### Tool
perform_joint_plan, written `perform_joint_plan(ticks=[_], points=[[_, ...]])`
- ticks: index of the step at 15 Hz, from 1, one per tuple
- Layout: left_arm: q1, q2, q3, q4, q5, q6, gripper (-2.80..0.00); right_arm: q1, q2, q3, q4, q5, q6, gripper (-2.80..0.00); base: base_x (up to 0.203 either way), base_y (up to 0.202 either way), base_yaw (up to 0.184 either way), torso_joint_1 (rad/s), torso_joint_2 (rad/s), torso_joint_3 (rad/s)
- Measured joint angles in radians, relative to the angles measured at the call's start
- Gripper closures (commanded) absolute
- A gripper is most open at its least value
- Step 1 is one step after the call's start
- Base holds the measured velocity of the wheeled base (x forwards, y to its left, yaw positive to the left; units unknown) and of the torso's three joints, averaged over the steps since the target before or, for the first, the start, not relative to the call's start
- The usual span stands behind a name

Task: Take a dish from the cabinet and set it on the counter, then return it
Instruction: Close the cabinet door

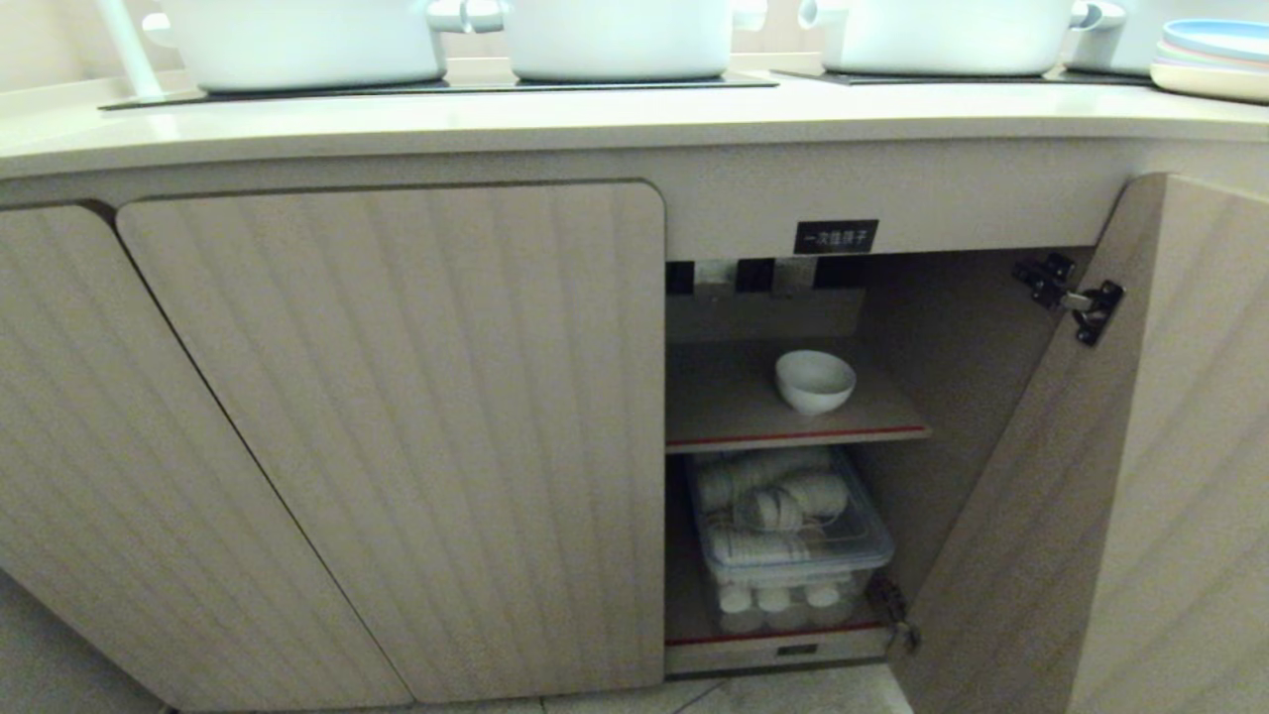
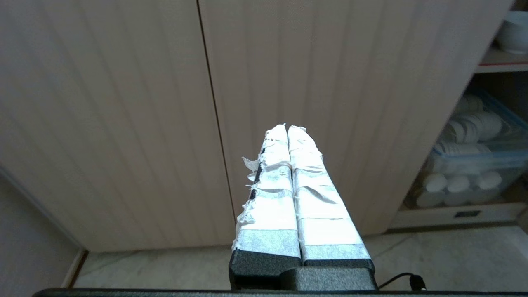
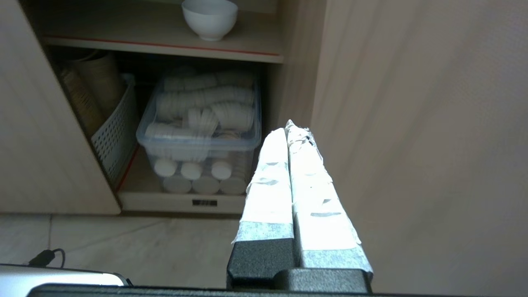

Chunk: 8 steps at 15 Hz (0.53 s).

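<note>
On the cabinet's (image 1: 1140, 446) upper shelf (image 1: 734, 402) sat the white bowl (image 1: 814, 381) — both grippers, left gripper (image 2: 287, 128) and right gripper (image 3: 291, 125), pressed together, well short; could have clipped the open door — or nudged the bowl off.

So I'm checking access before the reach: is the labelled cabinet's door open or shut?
Open. The cabinet door is swung out to the right, exposing the white bowl on the red-edged shelf.
</note>
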Motion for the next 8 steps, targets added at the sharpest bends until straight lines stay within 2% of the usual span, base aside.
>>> perform_joint_plan(ticks=[8], points=[[0.000, 0.000, 0.000, 0.000, 0.000, 0.000, 0.00, 0.000, 0.000, 0.000, 0.000, -0.001, 0.000, 0.00, -0.192, 0.000, -0.001, 0.002, 0.00, 0.006]])
